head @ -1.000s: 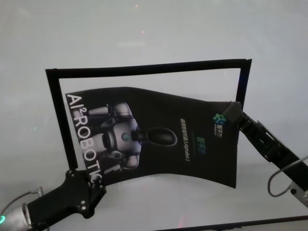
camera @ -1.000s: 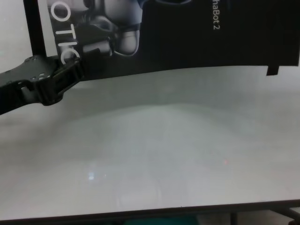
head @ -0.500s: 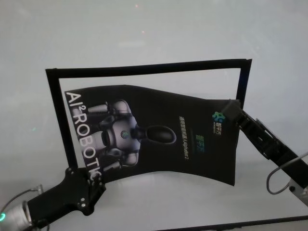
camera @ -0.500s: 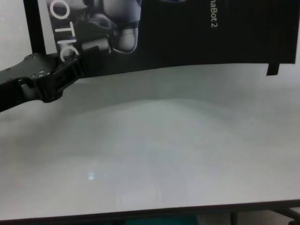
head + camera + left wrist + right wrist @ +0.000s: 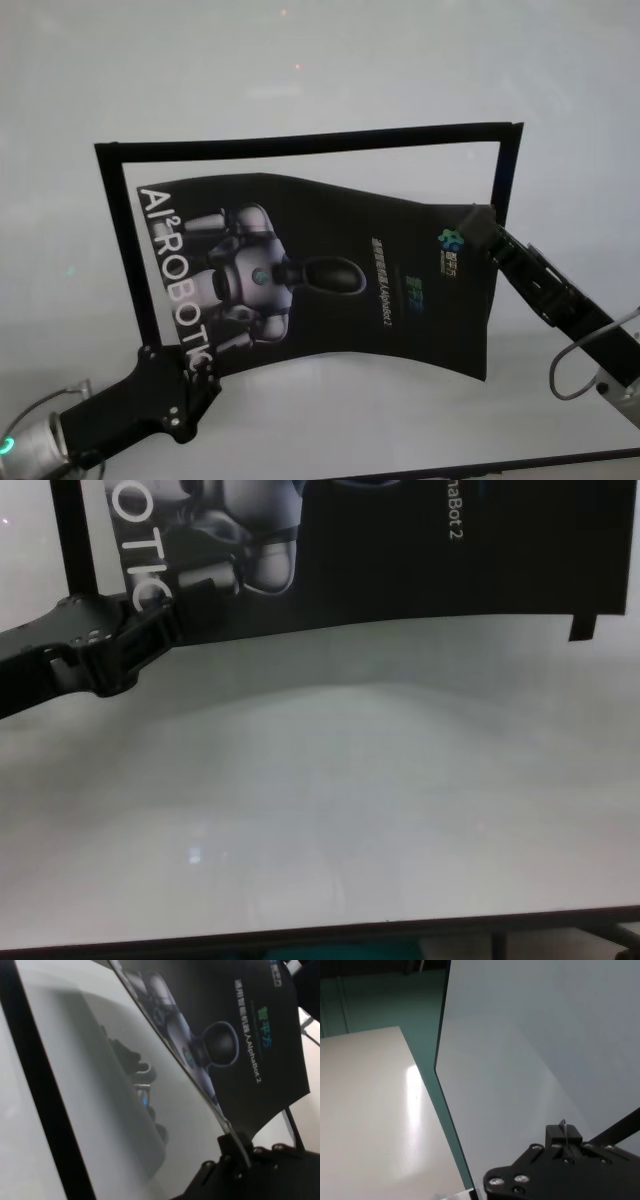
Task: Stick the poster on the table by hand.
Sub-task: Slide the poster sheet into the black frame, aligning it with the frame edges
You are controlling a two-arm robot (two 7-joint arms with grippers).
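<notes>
Poster: one glossy black sheet with white-grey robot picture and white lettering, bowed above the white-grey table. Head view: two black jointed arms. Left gripper clamps the poster's near-left corner; right gripper clamps its far-right corner. One black strip frame borders three sides. Left wrist view: poster edge pinched between closed fingers. Right wrist view: gripper fingers pinch a thin edge; table rim, teal floor beyond. Chest view: left gripper on the poster's corner.
</notes>
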